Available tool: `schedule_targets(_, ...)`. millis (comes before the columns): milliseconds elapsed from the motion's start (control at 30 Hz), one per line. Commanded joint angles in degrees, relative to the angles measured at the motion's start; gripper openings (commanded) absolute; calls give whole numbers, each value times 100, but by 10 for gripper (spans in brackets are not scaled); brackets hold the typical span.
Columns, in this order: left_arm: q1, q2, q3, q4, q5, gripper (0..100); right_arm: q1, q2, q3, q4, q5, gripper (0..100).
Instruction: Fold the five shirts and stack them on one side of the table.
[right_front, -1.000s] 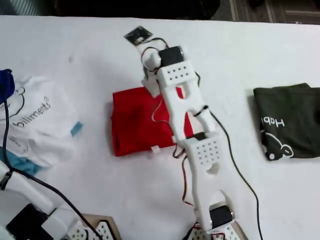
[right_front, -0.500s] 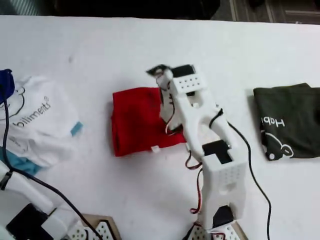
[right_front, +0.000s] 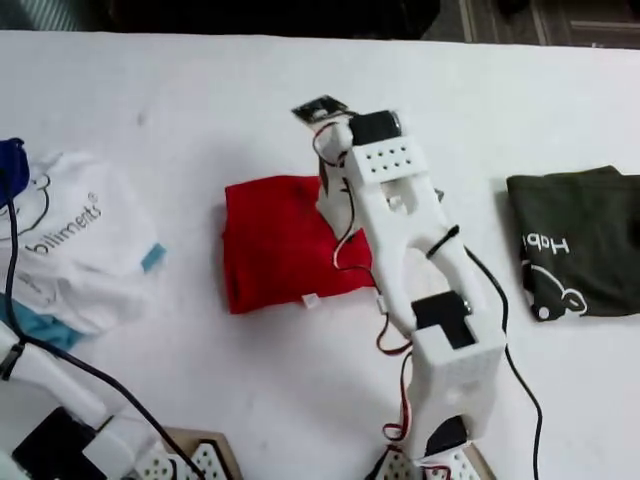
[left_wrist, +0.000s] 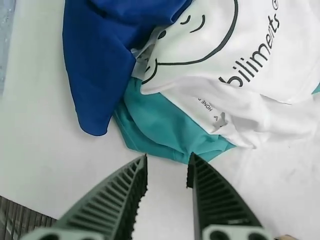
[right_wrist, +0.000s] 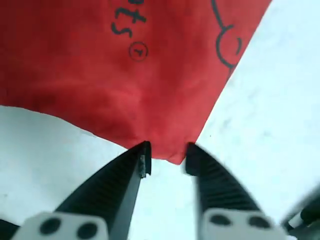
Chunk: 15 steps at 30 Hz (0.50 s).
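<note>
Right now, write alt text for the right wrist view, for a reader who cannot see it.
A red fabric shirt with dark print lies on the white table, one corner pointing between the right arm's dark ribbed jaws. The jaws stand apart, one on each side of that corner.

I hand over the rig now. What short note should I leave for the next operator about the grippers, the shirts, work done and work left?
Left gripper: open, above the white table beside the teal shirt.
Right gripper: open, tips astride a corner of the folded red shirt, mid-table.
Folded dark green shirt lies apart from it.
White printed shirt, teal shirt and blue shirt lie heaped, unfolded.
Done: two folded. Left: fold three, stack all five.
</note>
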Motion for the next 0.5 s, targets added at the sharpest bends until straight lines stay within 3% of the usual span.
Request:
schedule_targets(0, 40, -154, -18, -70, 35, 151, -4, -207, 193, 22, -633, 357)
schedule_targets(100, 40, -154, -9, -70, 35, 151, -13, 180, 255, -127, -1099, 388)
schedule_targets(467, 40, -154, -9, -70, 35, 151, -646, 1692, 167, -295, -1099, 386)
